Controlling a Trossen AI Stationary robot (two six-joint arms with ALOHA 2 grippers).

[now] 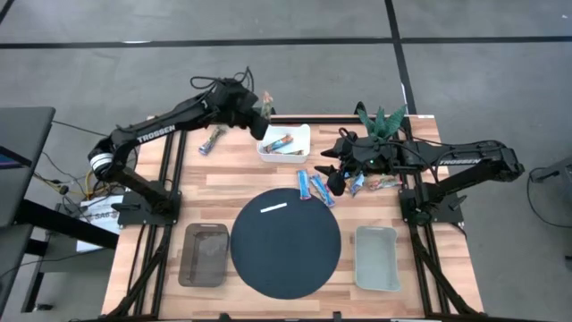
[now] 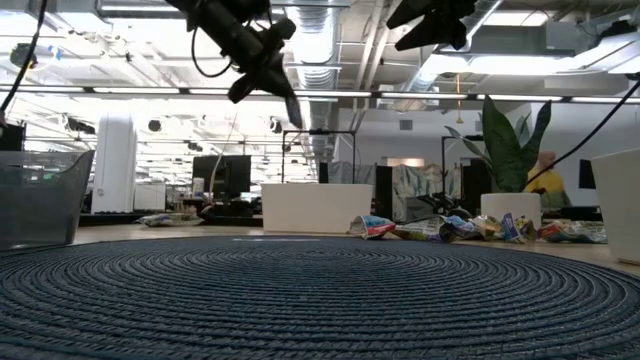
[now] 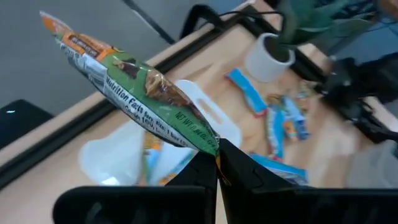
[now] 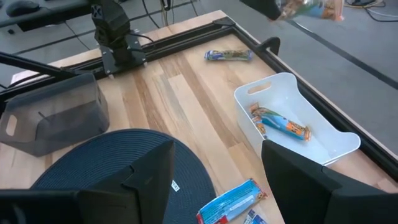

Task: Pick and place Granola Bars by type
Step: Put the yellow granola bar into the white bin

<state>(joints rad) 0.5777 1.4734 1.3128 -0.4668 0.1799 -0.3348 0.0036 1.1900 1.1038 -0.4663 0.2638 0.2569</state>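
My left gripper [image 3: 216, 158] is shut on a green-and-orange wrapped granola bar [image 3: 134, 87] and hangs high over the table's far edge, just above the white bin [image 1: 299, 136]. That bin holds an orange-and-blue bar [image 4: 280, 124]. One more bar [image 1: 212, 139] lies on the wood left of the bin. Several blue bars [image 1: 315, 188] lie between the bin and the dark round mat [image 1: 286, 241]. My right gripper [image 4: 217, 168] hovers open above those blue bars, with nothing between its fingers. My left gripper pinches the bar by one end of its wrapper [image 3: 210, 144] between its two fingertips. The rest of the bar sticks out beyond the fingers, at a steep angle to them. It is lifted clear of the table and the bin.
A clear grey bin [image 1: 204, 255] stands left of the mat and a pale green bin [image 1: 375, 258] right of it. A potted plant [image 1: 382, 121] sits at the far right. More wrapped bars [image 1: 380, 183] lie under the right arm.
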